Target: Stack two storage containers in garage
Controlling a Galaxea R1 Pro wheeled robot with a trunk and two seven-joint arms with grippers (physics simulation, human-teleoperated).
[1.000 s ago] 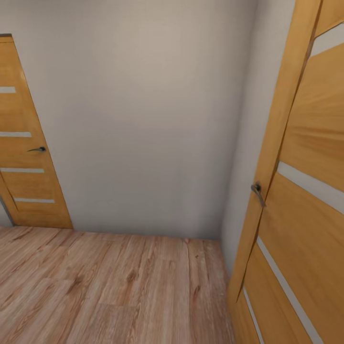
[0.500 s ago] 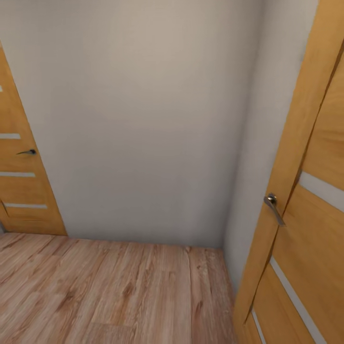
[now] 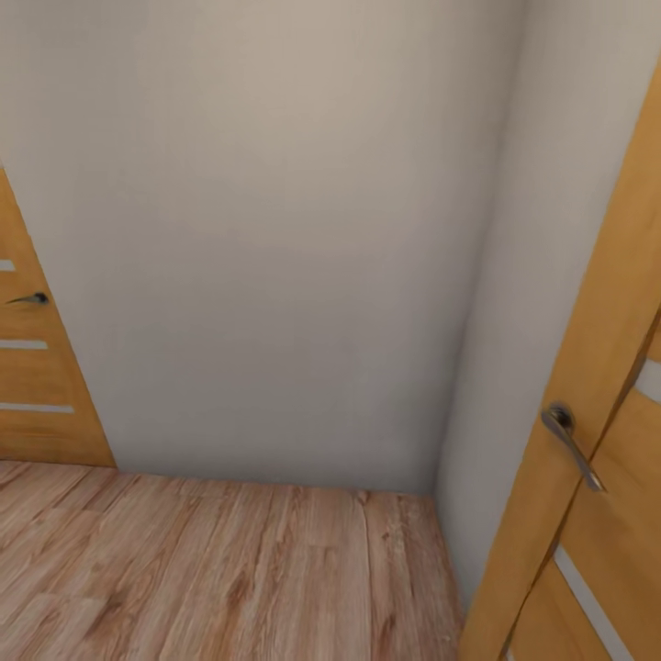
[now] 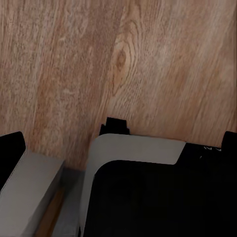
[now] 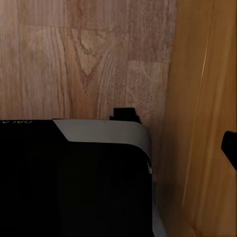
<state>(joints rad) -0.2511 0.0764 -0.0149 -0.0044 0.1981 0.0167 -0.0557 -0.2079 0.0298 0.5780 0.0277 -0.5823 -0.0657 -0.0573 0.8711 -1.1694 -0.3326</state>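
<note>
- The head view faces a plain pale wall [image 3: 275,239] meeting a light wood-plank floor [image 3: 211,569]; this corner holds no orange-red container.
- A wooden door [image 3: 588,459] at the near right is cut off by the frame edge, its metal handle [image 3: 571,442] showing.
- A second door [image 3: 32,386] at the far left is also cut off.
- The wrist views look down on plank floor past the robot's dark base [image 4: 158,197]; whether the fingers stand wide or narrow cannot be told.

Soft, even, shadowless light falls on the plain pale grey wall [image 3: 275,239]; the render looks slightly blurred. The orange wood door [image 3: 597,514] at 4 o'clock leans, stretched by wide-angle distortion. Both wrist views are dimmer, their black machine parts featureless.
</note>
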